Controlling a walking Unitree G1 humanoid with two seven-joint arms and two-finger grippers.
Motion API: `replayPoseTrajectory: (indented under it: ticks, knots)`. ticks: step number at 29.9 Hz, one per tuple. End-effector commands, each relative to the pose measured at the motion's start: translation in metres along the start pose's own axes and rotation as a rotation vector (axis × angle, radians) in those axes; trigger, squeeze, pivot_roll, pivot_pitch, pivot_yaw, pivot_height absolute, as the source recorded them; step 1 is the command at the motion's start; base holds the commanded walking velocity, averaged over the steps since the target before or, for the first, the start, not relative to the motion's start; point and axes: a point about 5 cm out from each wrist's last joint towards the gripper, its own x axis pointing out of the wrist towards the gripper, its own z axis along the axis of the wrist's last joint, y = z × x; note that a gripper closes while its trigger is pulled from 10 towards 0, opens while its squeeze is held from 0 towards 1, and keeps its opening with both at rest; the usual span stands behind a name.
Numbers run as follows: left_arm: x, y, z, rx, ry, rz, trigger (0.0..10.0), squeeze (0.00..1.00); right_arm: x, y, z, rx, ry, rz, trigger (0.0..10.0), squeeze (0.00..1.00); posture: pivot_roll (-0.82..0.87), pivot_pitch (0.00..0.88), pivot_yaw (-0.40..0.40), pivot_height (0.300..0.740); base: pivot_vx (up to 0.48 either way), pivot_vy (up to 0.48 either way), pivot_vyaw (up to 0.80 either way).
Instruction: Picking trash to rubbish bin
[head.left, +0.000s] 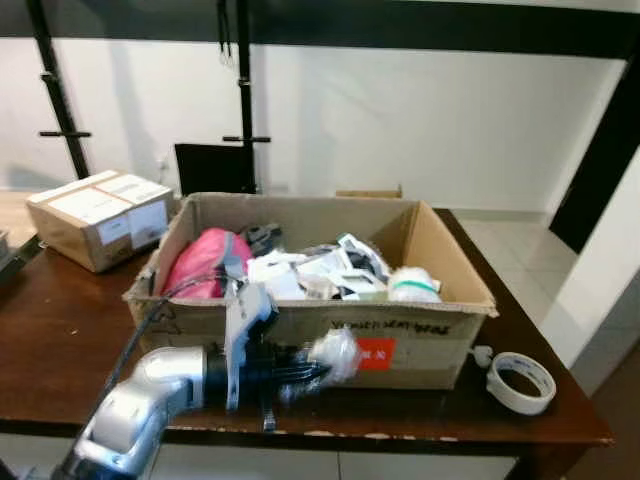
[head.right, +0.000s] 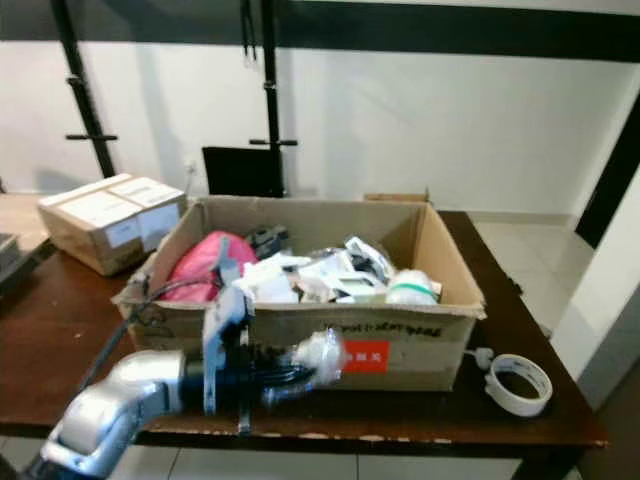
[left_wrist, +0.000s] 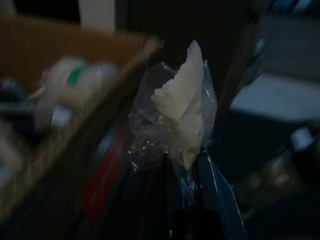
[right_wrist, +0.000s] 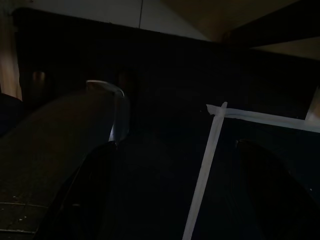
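left eye view: the left claw (head.left: 318, 374) reaches across in front of a cardboard box (head.left: 430, 240) on the dark wooden tabletop (head.left: 60, 330), its black fingers pinched on a crumpled clear plastic wrapper (head.left: 335, 354) that hangs just before the box's front wall, beside a red label (head.left: 376, 353). the box is full of mixed trash, with a pink bag (head.left: 203, 262) at its left end and a white roll with a green band (head.left: 412, 286) at its right end. a smaller sealed carton (head.left: 100, 216) sits on the tabletop well off to the left, and a roll of white tape (head.left: 520, 382) lies near the right front corner of the tabletop, with a small white plug (head.left: 482, 354) between it and the box. right eye view: the same scene, with the wrapper against the front of the box. left wrist view: the fingers (left_wrist: 217, 190) close on the clear wrapper, which has a scrap of pale paper (left_wrist: 182, 110) inside; the box edge and the green-banded roll are blurred beyond. right wrist view: very dark; the right claw (right_wrist: 170, 190) hangs with its two fingers spread apart, and a strip of pale tape (right_wrist: 210, 165) crosses a dark surface beyond.
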Motion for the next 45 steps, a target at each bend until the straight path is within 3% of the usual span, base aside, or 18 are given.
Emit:
replayPoseTrajectory:
  ticks: [1, 4, 7, 10, 12, 15, 18, 19, 20, 27, 28, 29, 37, 38, 39, 40, 42, 45]
  knots:
    - [0.006, -0.005, 0.035, 0.04, -0.116, -0.06, 10.0, 0.0, 0.0, 0.0, 0.001, 0.002, -0.002, -0.003, 10.0, 0.0, 0.05, 0.0, -0.027, 0.74, 0.0, 0.0, 0.0]
    - [0.009, -0.004, 0.052, 0.063, -0.179, -0.074, 10.0, 0.0, 0.0, 0.0, 0.0, 0.001, -0.002, -0.003, 10.0, 0.0, 0.05, 0.0, -0.03, 0.74, 0.0, 0.0, 0.0]
    - [0.011, 0.034, 0.094, 0.132, -0.375, 0.169, 10.0, 0.0, 0.0, -0.001, 0.0, -0.005, 0.001, -0.003, 10.0, 0.0, 0.06, 0.0, -0.036, 0.74, 0.0, 0.0, 0.0]
    - [0.01, 0.048, 0.103, 0.149, -0.399, 0.262, 10.0, 0.0, 0.0, -0.001, 0.0, -0.006, 0.001, -0.003, 10.0, 0.0, 0.06, 0.0, -0.037, 0.74, 0.0, 0.0, 0.0]
    - [0.009, 0.062, 0.107, 0.168, -0.386, 0.361, 10.0, 0.0, 0.0, -0.001, 0.0, -0.007, 0.001, -0.004, 10.0, 0.0, 0.06, 0.0, -0.038, 0.74, 0.0, 0.0, 0.0]
    - [0.002, 0.098, 0.102, 0.208, -0.296, 0.669, 10.0, 0.0, 0.0, -0.001, 0.001, -0.011, -0.001, -0.004, 10.0, 0.0, 0.06, 0.0, -0.035, 0.74, 0.0, 0.0, 0.0]
    - [-0.004, 0.112, 0.092, 0.222, -0.19, 0.798, 10.0, 0.0, 0.0, -0.001, 0.002, -0.011, -0.003, -0.003, 10.0, 0.0, 0.06, 0.0, -0.033, 0.74, 0.0, 0.0, 0.0]
    - [-0.008, 0.117, 0.089, 0.223, -0.164, 0.846, 10.0, 0.89, 0.0, 0.0, 0.002, -0.01, -0.005, -0.002, 10.0, 0.0, 0.05, 0.0, -0.03, 0.74, 0.0, 0.0, 0.0]
    - [-0.011, 0.122, 0.088, 0.226, -0.162, 0.894, 10.0, 1.0, 0.0, 0.0, 0.002, -0.008, -0.006, -0.003, 10.0, 0.0, 0.05, 0.0, -0.03, 0.74, 0.0, 0.0, 0.0]
    - [-0.014, 0.128, 0.095, 0.252, -0.245, 0.938, 10.0, 1.0, 0.0, -0.001, 0.001, -0.005, -0.004, -0.005, 10.0, 0.0, 0.05, 0.0, -0.029, 0.74, 0.0, 0.0, 0.0]
    - [-0.013, 0.126, 0.097, 0.251, -0.272, 0.906, 10.0, 0.65, 0.0, -0.001, 0.0, -0.005, -0.003, -0.005, 10.0, 0.0, 0.05, 0.0, -0.031, 0.74, 0.0, 0.0, 0.0]
    - [-0.01, 0.123, 0.098, 0.238, -0.306, 0.853, 10.0, 0.0, 0.0, -0.001, 0.0, -0.005, -0.002, -0.004, 10.0, 0.0, 0.05, 0.0, -0.031, 0.74, 0.0, 0.0, 0.0]
    - [0.005, 0.107, 0.1, 0.18, -0.404, 0.611, 10.0, 0.0, 0.0, -0.002, 0.0, -0.008, 0.0, -0.002, 10.0, 0.0, 0.06, 0.0, -0.036, 0.74, 0.0, 0.0, 0.0]
    - [0.01, 0.097, 0.096, 0.154, -0.383, 0.486, 10.0, 0.0, 0.0, -0.001, 0.0, -0.008, -0.001, -0.001, 10.0, 0.0, 0.06, 0.0, -0.036, 0.74, 0.0, 0.0, 0.0]
    - [0.015, 0.081, 0.086, 0.116, -0.307, 0.302, 10.0, 0.0, 0.0, -0.001, 0.0, -0.009, -0.002, -0.001, 10.0, 0.0, 0.06, 0.0, -0.033, 0.74, 0.0, 0.0, 0.0]
    - [0.015, 0.081, 0.086, 0.116, -0.307, 0.302, 10.0, 0.0, 0.0, -0.001, 0.0, -0.009, -0.002, -0.001, 10.0, 0.0, 0.06, 0.0, -0.033, 0.74, 0.0, 0.0, 0.0]
    - [0.02, 0.047, 0.056, 0.045, -0.082, 0.01, 10.0, 0.0, 0.0, -0.001, 0.001, -0.009, -0.003, 0.0, 10.0, 0.0, 0.06, 0.0, -0.031, 0.74, 0.0, 0.0, 0.0]
    - [0.022, 0.027, 0.026, -0.017, 0.028, -0.068, 10.0, 0.0, 0.0, -0.001, 0.001, -0.005, -0.004, 0.0, 10.0, 0.0, 0.05, 0.0, -0.027, 0.74, 0.0, 0.0, 0.0]
